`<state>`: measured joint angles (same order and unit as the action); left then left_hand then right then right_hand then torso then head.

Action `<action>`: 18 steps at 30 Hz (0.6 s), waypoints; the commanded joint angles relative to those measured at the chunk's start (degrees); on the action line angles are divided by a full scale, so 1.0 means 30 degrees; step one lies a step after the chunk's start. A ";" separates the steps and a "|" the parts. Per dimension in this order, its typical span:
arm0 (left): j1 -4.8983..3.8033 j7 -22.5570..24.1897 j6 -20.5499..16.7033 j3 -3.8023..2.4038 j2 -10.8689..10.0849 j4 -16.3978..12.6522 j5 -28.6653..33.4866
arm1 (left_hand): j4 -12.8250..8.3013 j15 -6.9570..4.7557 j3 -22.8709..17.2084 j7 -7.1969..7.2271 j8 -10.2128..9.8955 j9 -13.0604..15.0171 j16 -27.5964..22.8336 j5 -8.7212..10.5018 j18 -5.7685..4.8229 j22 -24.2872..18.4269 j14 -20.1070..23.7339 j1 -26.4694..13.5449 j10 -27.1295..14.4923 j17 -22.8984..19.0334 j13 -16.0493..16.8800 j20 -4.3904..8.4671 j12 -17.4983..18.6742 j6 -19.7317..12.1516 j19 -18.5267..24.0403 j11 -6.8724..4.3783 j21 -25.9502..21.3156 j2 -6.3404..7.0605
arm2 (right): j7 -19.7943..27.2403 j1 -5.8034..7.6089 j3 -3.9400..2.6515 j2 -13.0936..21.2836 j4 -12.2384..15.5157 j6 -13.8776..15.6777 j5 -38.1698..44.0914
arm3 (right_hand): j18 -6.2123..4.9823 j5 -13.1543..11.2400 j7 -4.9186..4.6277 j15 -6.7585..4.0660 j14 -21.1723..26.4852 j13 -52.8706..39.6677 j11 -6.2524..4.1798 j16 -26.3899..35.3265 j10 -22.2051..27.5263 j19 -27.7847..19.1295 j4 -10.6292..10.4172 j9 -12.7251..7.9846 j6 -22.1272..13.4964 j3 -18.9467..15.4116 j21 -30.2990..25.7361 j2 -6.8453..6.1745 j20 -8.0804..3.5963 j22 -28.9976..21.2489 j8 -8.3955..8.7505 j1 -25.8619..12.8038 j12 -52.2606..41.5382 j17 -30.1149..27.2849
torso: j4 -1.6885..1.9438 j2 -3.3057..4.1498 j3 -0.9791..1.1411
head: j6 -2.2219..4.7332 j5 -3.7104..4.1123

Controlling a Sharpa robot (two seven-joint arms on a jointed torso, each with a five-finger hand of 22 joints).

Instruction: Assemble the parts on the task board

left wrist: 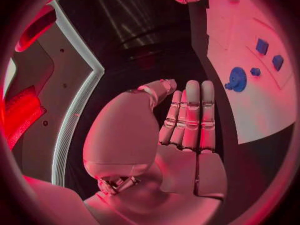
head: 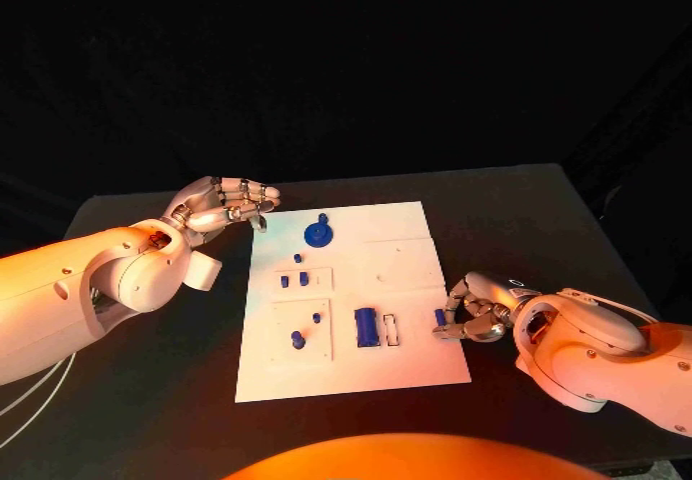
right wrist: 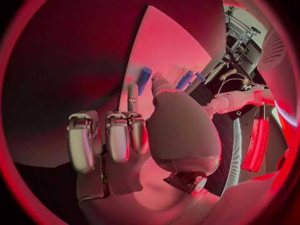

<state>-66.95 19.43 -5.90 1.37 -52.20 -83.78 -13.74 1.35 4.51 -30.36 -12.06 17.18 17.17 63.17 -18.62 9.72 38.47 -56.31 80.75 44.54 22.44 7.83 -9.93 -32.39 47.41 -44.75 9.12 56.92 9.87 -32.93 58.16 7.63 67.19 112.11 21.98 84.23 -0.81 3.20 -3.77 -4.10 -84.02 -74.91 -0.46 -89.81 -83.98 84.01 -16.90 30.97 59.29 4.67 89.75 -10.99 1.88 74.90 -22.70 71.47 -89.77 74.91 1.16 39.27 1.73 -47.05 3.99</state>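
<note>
No brand, label or writing can be read anywhere on the scene. The white task board [head: 411, 360] lies in the middle of the black table [head: 548, 210], its long side running from near to far.

On the board, a blue gear [head: 319, 235] with a small knob sits at the far end, left of centre. Nearer, three small blue pegs [head: 299, 259] cluster around a raised white square on the left side. Nearer still, two more blue pegs [head: 299, 341] stand on a second raised square. A large blue cylinder lies right of that square, beside a narrow white slot.

The right hand [head: 476, 312] hovers at the board's right edge, its fingers curled in around a small blue cylinder [head: 440, 318] between thumb and finger; the right wrist view shows the same blue piece [right wrist: 144, 80] at the fingertips.

The left hand [head: 224, 207] hovers over the table just beyond the board's far left corner, holding nothing. In the left wrist view its fingers [left wrist: 190, 112] lie straight and side by side, with the thumb apart from them.
</note>
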 commanded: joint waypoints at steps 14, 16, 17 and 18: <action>0.0015 0.0128 0.0355 -0.0009 -0.0012 -0.0066 0.0102 | 0.0022 0.0002 -0.0154 -0.0088 0.0114 -0.0033 0.0031 -0.0089 0.0279 -0.0006 0.0143 -0.0122 -0.0176 -0.0021 -0.0026 -0.0004 -0.0146 -0.0144 0.0105 -0.0029 -0.0074 -0.0127 | -0.1328 -0.0436 0.0071 -0.1120 -0.1017 -0.2194 0.2576 | 0.0270 0.0227 0.0103 -0.0068 -0.1995 -0.4924 -0.0102 -0.0062 -0.1903 0.1998 0.0224 -0.0315 0.0159 0.2297 0.0084 0.0570 0.0000 0.5032 0.0356 0.3293 0.0194 0.5031 | -0.0007 -0.0014 -0.0016 | -0.0051 -0.0035; 0.0015 0.0115 0.0336 -0.0009 -0.0021 -0.0069 0.0100 | 0.0022 0.0002 -0.0154 -0.0088 0.0114 -0.0033 0.0031 -0.0089 0.0279 -0.0006 0.0143 -0.0122 -0.0176 -0.0021 -0.0026 -0.0004 -0.0146 -0.0144 0.0105 -0.0029 -0.0074 -0.0127 | -0.1396 -0.0454 0.0072 -0.1190 -0.1102 -0.2262 0.2738 | 0.0270 0.1112 0.0111 -0.0082 -0.1995 -0.4911 -0.0114 -0.0062 -0.1889 0.1998 0.0340 -0.0391 0.0201 0.2859 0.0084 0.0477 -0.0010 0.5032 0.0456 0.3753 0.0229 0.5031 | -0.0001 -0.0015 -0.0015 | -0.0052 -0.0048; 0.0015 0.0110 0.0328 -0.0009 -0.0023 -0.0069 0.0098 | 0.0019 0.0002 -0.0164 -0.0087 0.0123 -0.0034 0.0034 -0.0090 0.0279 -0.0006 0.0147 -0.0122 -0.0182 -0.0022 -0.0028 -0.0004 -0.0156 -0.0144 0.0106 -0.0029 -0.0073 -0.0131 | -0.1414 -0.0459 0.0072 -0.1208 -0.1120 -0.2280 0.2769 | 0.0270 0.1386 0.0113 -0.0085 -0.1995 -0.4909 -0.0118 -0.0062 -0.1887 0.1998 0.0372 -0.0408 0.0220 0.3005 0.0084 0.0438 -0.0014 0.5032 0.0477 0.3856 0.0233 0.5031 | -0.0001 -0.0015 -0.0015 | -0.0052 -0.0048; 0.0015 0.0102 0.0316 -0.0008 -0.0027 -0.0070 0.0094 | 0.0016 0.0002 -0.0166 -0.0087 0.0125 -0.0034 0.0034 -0.0090 0.0279 -0.0006 0.0149 -0.0120 -0.0183 -0.0022 -0.0028 -0.0003 -0.0157 -0.0144 0.0107 -0.0030 -0.0073 -0.0131 | -0.1439 -0.0465 0.0072 -0.1231 -0.1138 -0.2297 0.2791 | 0.0270 0.1719 0.0104 -0.0080 -0.1995 -0.4904 -0.0113 -0.0062 -0.1881 0.1998 0.0393 -0.0432 0.0258 0.3212 0.0084 0.0379 -0.0027 0.5032 0.0503 0.3950 0.0249 0.5031 | -0.0002 -0.0015 -0.0020 | -0.0052 -0.0053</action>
<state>-66.94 19.39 -5.77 1.38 -52.30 -83.81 -13.74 1.51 4.51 -30.52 -12.06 17.18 17.12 63.17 -18.63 9.72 38.47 -56.31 80.75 44.33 22.45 7.84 -9.93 -32.62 47.41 -44.75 8.91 56.92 9.87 -34.16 57.71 7.03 63.65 110.30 20.03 90.08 -0.81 6.45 -3.65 -4.10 -84.02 -74.91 -0.46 -89.81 -83.98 84.01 -17.77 37.42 60.03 12.48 89.75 -11.48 1.87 74.95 -21.16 81.92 -89.40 74.95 1.13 39.22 1.66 -47.20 3.89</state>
